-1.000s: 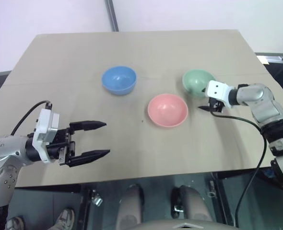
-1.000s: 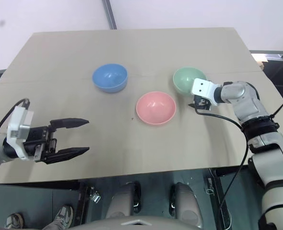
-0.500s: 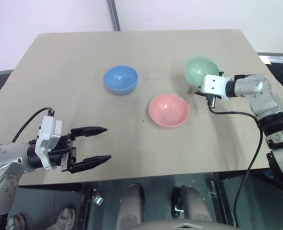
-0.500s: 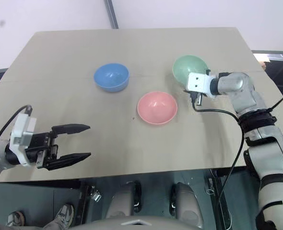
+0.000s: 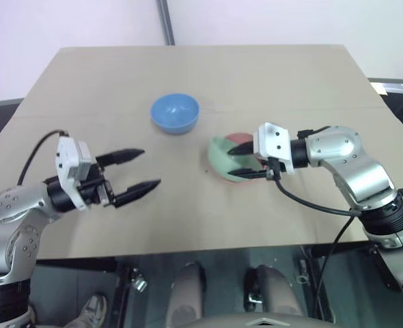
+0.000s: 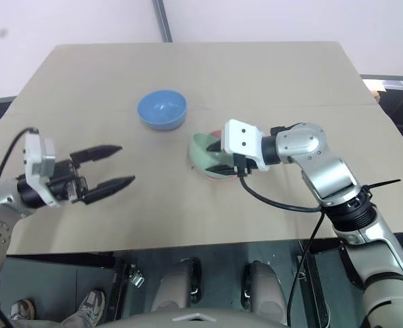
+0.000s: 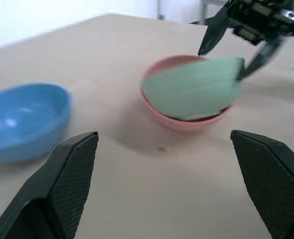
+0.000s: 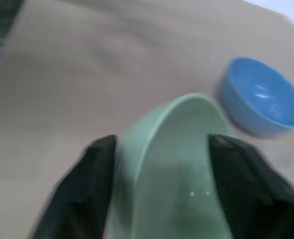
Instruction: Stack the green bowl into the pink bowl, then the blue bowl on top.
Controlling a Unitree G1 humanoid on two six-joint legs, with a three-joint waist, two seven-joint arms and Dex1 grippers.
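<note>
The green bowl (image 5: 221,158) leans tilted inside the pink bowl (image 7: 183,123) at the middle of the table, its rim propped on the pink rim. My right gripper (image 5: 234,162) points left at it with its jaws spread, one finger above and one below the bowl's near edge; the grip looks released. Behind and to the left, the blue bowl (image 5: 175,112) stands upright by itself. My left gripper (image 5: 149,168) hovers open and empty over the table's front left, pointing toward the bowls.
All three bowls sit on one tan table (image 5: 270,75); its front edge lies just below both arms. A black cable (image 5: 311,205) loops from my right wrist over the front right of the table.
My right gripper lifted the green bowl from the back right, carried it left into the pink bowl, and its jaws have spread. My left gripper moved forward and turned slightly.
</note>
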